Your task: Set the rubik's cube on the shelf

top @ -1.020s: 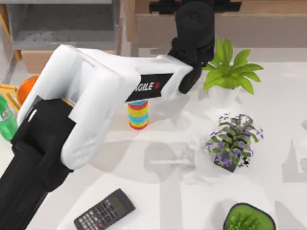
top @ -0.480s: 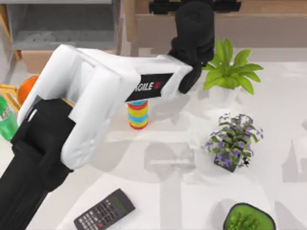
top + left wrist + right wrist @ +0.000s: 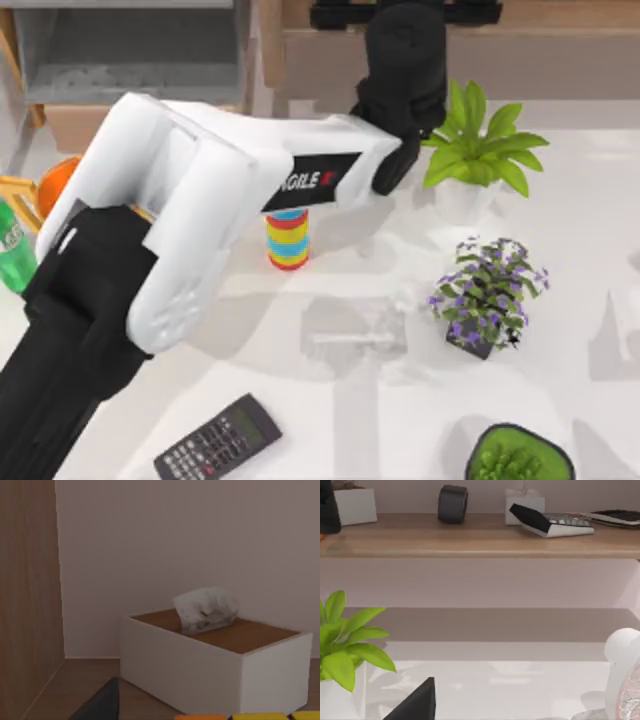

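Note:
My left arm reaches from the lower left across the table, and its gripper is over the shelf at the back. In the left wrist view the rubik's cube shows as a strip of orange and yellow squares at the frame's edge, with its lower part cut off. One dark finger stands beside it with a clear gap between them, so this gripper is open. The shelf's wooden floor and upright lie around it. In the right wrist view my parked right gripper shows one dark finger low over the table, open.
A white tissue box stands on the shelf just beyond the cube. On the table are a ring stack, a green plant, a purple-flowered pot and a calculator. A grey box compartment sits at the back left.
The left arm has barely shifted and its wrist stays over the shelf. The faint shadows on the table have changed slightly.

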### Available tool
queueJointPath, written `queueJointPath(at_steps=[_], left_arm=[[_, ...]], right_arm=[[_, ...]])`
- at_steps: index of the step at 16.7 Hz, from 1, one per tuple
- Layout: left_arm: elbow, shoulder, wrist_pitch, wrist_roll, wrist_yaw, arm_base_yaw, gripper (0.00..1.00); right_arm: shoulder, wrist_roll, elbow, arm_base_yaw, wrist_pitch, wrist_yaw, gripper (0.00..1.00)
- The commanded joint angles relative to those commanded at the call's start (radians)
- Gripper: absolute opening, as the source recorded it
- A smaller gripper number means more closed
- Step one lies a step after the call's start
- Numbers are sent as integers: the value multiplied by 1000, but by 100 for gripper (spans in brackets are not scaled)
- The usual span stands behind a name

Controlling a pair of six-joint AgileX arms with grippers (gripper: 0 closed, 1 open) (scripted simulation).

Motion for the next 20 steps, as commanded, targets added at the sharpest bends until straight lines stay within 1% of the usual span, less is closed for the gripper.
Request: queueJointPath(at_steps=[5,7,10,12,15,20], left_arm=[[-51,-67,56,6,44,-41,100],[-87,-122,100,20,82,-56,100],[-151,-232,182,63,159,-57,100],[-197,-318,247,108,225,-39,100],[-265,-459,359,202,345,19,100],[-393,-697,554,404,589,182,100]], right_arm=[[0,0,0,0,0,0,100],[0,0,0,0,0,0,100],[0,0,0,0,0,0,100],[0,0,0,0,0,0,100],[0,0,0,0,0,0,100],[0,0,0,0,0,0,100]])
